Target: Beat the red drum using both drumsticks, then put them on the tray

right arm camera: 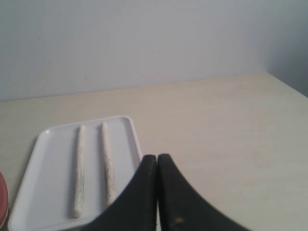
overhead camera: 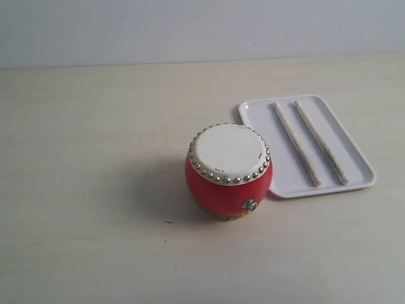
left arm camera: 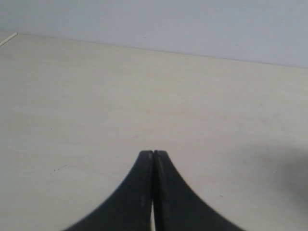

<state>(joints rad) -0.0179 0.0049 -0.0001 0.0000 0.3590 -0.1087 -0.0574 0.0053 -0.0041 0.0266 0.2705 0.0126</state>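
The red drum stands upright mid-table, its white studded skin facing up; a sliver of its red body shows in the right wrist view. To its right lies the white tray, also the tray, holding both drumsticks side by side: one drumstick and the other drumstick. Neither gripper appears in the exterior view. My left gripper is shut and empty over bare table. My right gripper is shut and empty, hovering by the tray's edge.
The pale wooden table stretches around the drum and tray. A light wall rises behind it. The table's right edge shows in the right wrist view.
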